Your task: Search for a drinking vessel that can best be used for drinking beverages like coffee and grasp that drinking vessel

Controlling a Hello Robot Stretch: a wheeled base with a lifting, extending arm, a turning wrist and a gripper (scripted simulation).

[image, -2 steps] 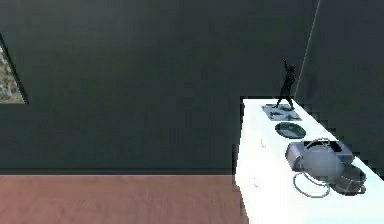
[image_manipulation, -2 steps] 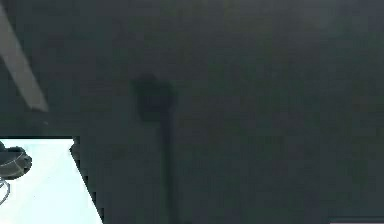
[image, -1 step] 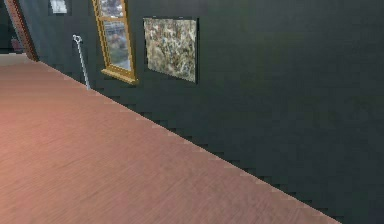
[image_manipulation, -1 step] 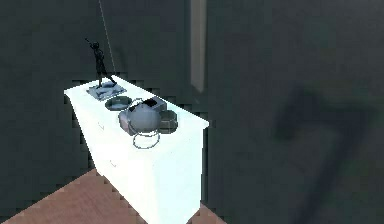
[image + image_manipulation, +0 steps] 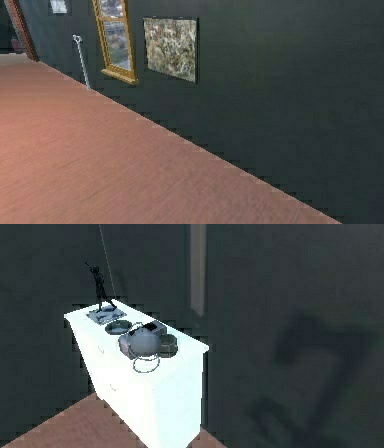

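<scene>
A white dresser (image 5: 150,399) stands against the dark wall in the arm side view. On its top a dark slender statue (image 5: 99,286) rises from a grey base at the far end. Nearer sit a dark round dish (image 5: 117,325), a grey rounded object (image 5: 142,344) and a small dark block (image 5: 160,328). A thin ring-like shape (image 5: 148,365) lies by the front edge. None of these small things can be told as a drinking vessel by its shape.
The forward view has a reddish wooden floor (image 5: 90,150) running along a dark wall (image 5: 290,90). On that wall hang a yellow-framed window (image 5: 116,40) and a picture (image 5: 170,48). A thin white rod (image 5: 82,62) leans there; a brown door frame (image 5: 22,30) stands far left.
</scene>
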